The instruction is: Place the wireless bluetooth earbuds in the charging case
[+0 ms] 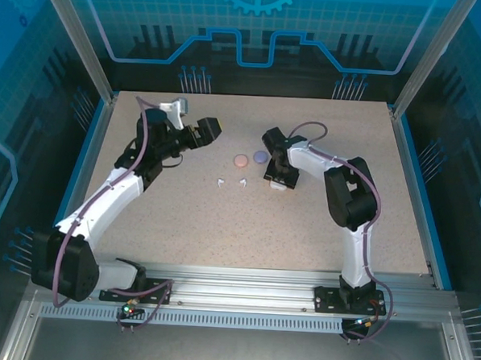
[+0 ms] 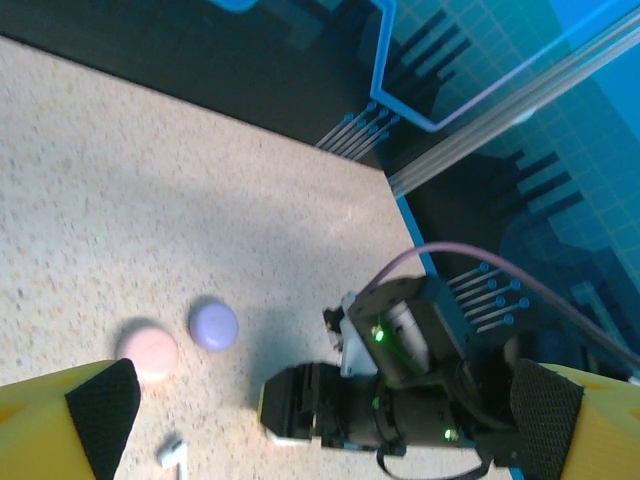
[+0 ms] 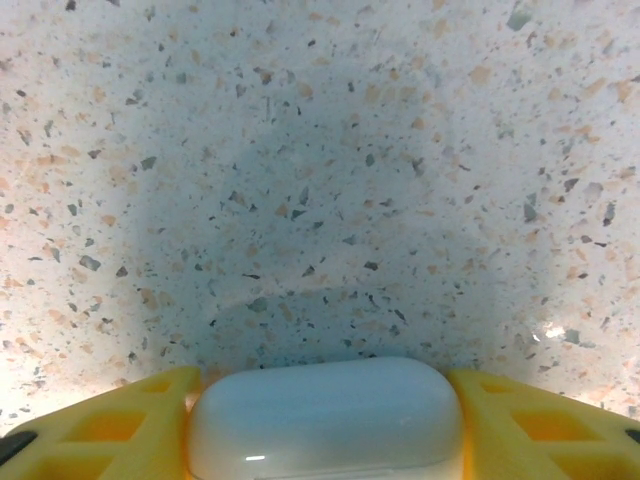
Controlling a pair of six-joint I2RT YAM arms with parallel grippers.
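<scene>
Right hand (image 3: pixel 322 380) clamps the white charging case (image 3: pixel 325 420); left hand (image 1: pixel 207 132) gapes apart. The rounded shell could squirt from the fingers if squeezed off-centre.

No legible text, label, brand, number or sign on any surface.

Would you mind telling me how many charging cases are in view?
1: the white case between the right gripper's fingers. Others may hide behind the arms.
</scene>
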